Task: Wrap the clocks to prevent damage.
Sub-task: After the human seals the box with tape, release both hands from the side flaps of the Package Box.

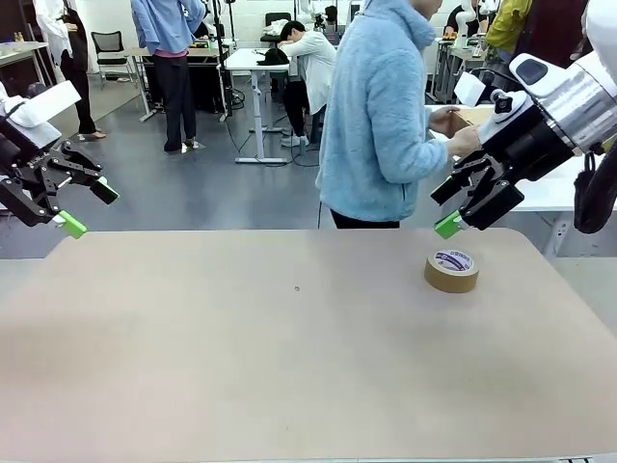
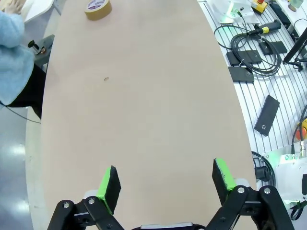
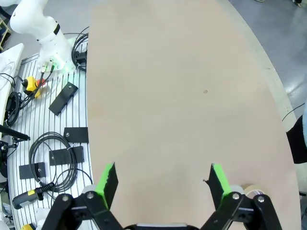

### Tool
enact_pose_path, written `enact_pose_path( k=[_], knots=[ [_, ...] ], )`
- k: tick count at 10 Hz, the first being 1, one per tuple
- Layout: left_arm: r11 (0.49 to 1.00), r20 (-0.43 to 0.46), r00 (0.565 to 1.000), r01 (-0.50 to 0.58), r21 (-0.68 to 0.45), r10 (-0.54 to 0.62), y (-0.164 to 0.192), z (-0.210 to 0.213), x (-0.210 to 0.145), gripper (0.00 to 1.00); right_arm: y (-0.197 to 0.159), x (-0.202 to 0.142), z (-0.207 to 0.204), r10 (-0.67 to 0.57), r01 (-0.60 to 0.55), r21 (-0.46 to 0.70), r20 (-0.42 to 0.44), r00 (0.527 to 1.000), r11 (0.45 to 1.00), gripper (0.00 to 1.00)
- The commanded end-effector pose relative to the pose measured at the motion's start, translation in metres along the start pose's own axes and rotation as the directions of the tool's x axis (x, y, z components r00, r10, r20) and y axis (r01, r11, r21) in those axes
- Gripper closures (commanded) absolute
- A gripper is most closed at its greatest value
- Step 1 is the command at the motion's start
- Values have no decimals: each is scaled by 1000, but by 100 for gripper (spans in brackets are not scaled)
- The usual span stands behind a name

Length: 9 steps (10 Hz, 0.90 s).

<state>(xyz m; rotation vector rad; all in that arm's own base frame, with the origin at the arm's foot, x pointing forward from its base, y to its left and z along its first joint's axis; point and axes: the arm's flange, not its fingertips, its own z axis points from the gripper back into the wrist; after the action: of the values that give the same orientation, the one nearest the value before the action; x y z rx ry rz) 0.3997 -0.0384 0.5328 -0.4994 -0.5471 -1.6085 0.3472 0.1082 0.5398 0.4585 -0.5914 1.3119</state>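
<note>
- Left tool is hanging above the counter's left edge, jaws spread wide, nothing between them; black linkage fingers, flat green pads.
- Right tool is hovering over the far right corner, jaws also gaping wide and empty; same black body, green pads.
- Counter is showing a smooth matte beige top with rounded corners, bare apart from a small dark speck near the middle.
- Tape roll is lying flat on the counter near the far right corner, just below the right tool and not touching it; squat brown ring with a white printed label on the upper face. In the left wrist view it is sitting at the far end.
- Person in a fuzzy light-blue fleece top is standing at the far edge, turned toward the right, hands handling something tan, boxy and cardboard-like behind the right arm; can't tell what it is.
- Bubble-wrapped clock bundle: can't locate it on the counter from these views.
- Beside the counter, a ribbed metal base plate is carrying coiled black cables and flat black rectangular plates.
</note>
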Motion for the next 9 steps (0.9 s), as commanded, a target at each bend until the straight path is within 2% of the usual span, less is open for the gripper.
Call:
enact_pose_path(
  k=[1, 2, 3, 5, 6, 7, 8, 9],
  knots=[
    [1000, 0, 1000, 0, 0, 0, 0, 0, 0, 0, 0, 1, -1, 6, -6, 2, 13, 1000, 1000, 0],
    [998, 78, 996, -54, 10, 53, 11, 5, -17, 0, 0, 0, 0, 0, 0, 0, 0, 1000, 1000, 0],
    [996, 138, 987, -89, 19, 85, 16, 14, -36, 0, -10, -24, 12, -63, 62, 15, 87, 994, 998, 0],
    [992, 359, 927, -126, 20, 110, 10, 47, -60, 0, -11, -69, 52, -151, 138, 62, 305, 940, 988, 0],
    [995, 390, 918, -94, 32, 74, 2, 65, -71, 0, -9, -88, 69, -130, 114, 65, 359, 924, 991, 0],
    [992, 446, 892, -108, 60, 70, -6, 84, -86, 0, -6, -108, 86, -119, 105, 55, 413, 903, 993, 0],
    [987, 510, 856, -145, 72, 88, -13, 104, -104, 0, -5, -131, 105, -135, 129, 48, 492, 860, 991, 0],
    [982, 541, 837, -163, 94, 88, -21, 127, -119, 0, 1, -153, 123, -147, 149, 40, 546, 825, 988, 0]
  ],
)
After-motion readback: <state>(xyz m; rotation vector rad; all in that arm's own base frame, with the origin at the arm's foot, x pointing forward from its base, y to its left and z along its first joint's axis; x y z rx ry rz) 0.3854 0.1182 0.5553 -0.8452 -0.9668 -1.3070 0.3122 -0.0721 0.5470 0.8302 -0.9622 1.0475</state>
